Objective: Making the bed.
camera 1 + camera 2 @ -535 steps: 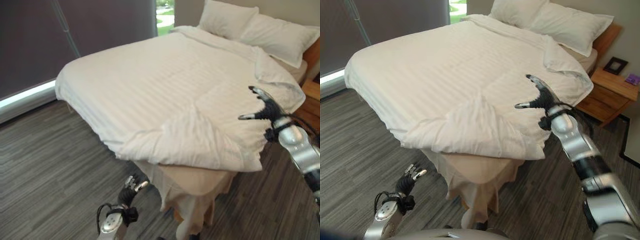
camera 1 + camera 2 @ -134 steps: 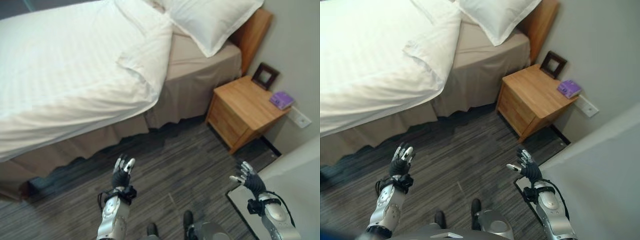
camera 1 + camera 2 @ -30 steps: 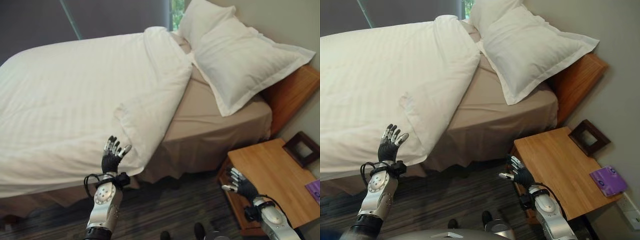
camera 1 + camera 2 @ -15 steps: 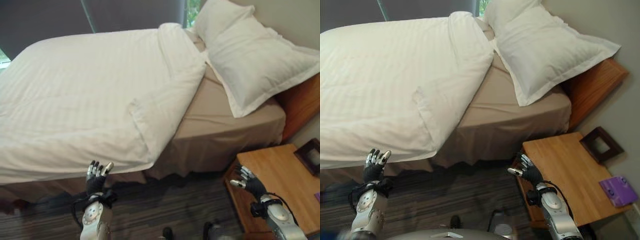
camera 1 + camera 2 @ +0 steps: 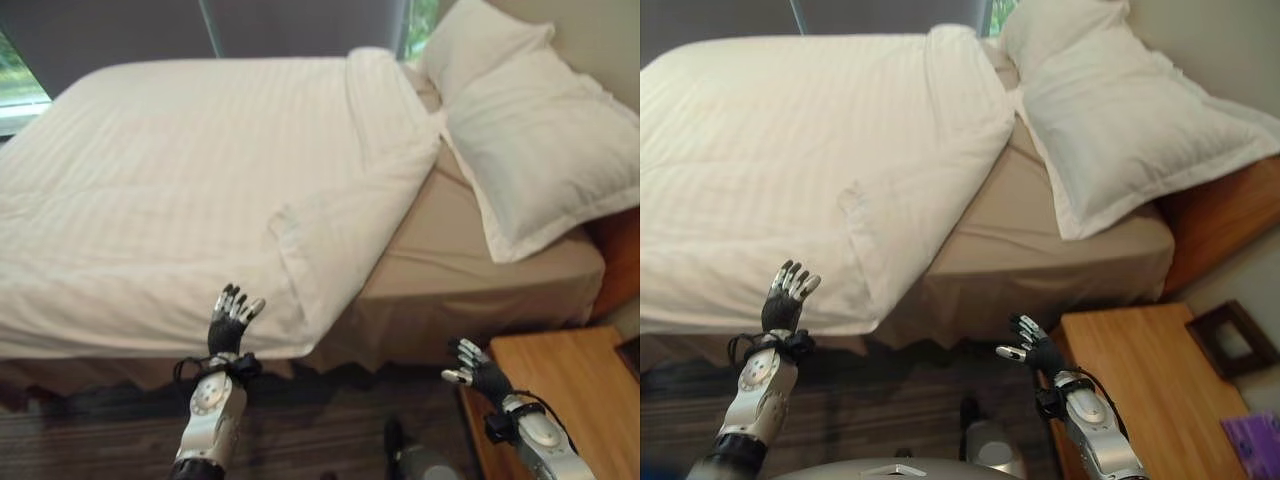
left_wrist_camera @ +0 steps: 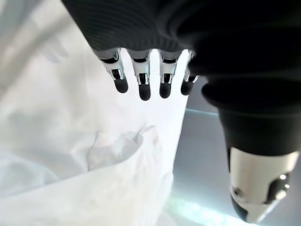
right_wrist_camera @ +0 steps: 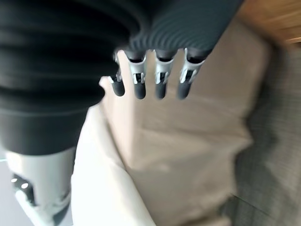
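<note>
A white striped duvet (image 5: 200,170) covers most of the bed, with one corner folded back (image 5: 310,250) near the side edge, baring the beige sheet (image 5: 450,240) below the two white pillows (image 5: 540,150). My left hand (image 5: 228,325) is raised over the duvet's near edge, fingers straight, holding nothing. In the left wrist view its fingers (image 6: 143,77) point at the duvet (image 6: 70,141). My right hand (image 5: 475,370) hangs open low by the bedside table, apart from the bed. In the right wrist view its fingers (image 7: 155,75) face the beige bed skirt (image 7: 197,155).
A wooden bedside table (image 5: 1140,380) with a dark picture frame (image 5: 1230,340) and a purple object (image 5: 1255,440) stands at the right. A wooden headboard (image 5: 1210,230) sits behind the pillows. Dark curtains (image 5: 150,30) hang beyond the bed. Striped grey floor (image 5: 100,440) runs along the bedside.
The view has shifted toward the bed. My left hand has risen closer to the duvet's edge. My right hand is still open and has dropped low beside the table.
</note>
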